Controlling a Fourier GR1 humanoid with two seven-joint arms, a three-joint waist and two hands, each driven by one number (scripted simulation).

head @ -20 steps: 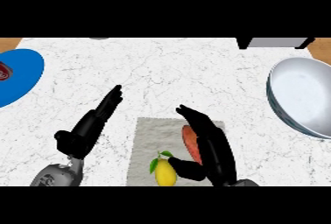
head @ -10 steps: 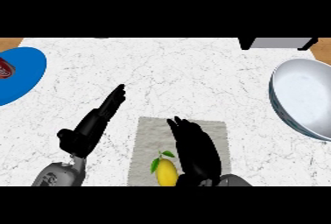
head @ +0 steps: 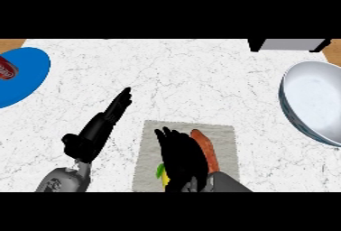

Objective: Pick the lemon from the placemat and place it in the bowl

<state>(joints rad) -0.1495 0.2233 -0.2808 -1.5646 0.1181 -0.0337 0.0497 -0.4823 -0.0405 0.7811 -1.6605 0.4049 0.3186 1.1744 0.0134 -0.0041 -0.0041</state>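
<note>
So the right hand (head: 181,155) is sitting flat over the grey placemat (head: 223,135), fingers stretched out straight and pointing away from the robot, nothing curled round anything, so it's open. The lemon (head: 163,178) is pretty much buried under that hand; all you get is a sliver of yellow with a bit of green leaf poking out at the hand's left edge, down near the wrist. It looks like it's lying on the placemat, but I can't really tell whether the palm is touching it or just hovering above. Just to the right of the hand's fingers there's a long orange-red thing (head: 205,149), maybe a carrot or sweet potato, lying lengthwise on the same placemat and partly tucked under the hand.

The left hand (head: 100,128) is off to the left of the placemat over bare white marble bench (head: 193,76), also open, fingers straight and angled up and to the right, holding nothing.

The bowl (head: 313,103), big and white inside, is well off to the right of the right hand and further out, cut by the view's right edge. Far to the left of the left hand there's a blue plate (head: 30,76) with something red (head: 5,70) on it, half out of view. A dark grey box-shaped object (head: 290,44) sits at the far edge beyond the bowl
</note>
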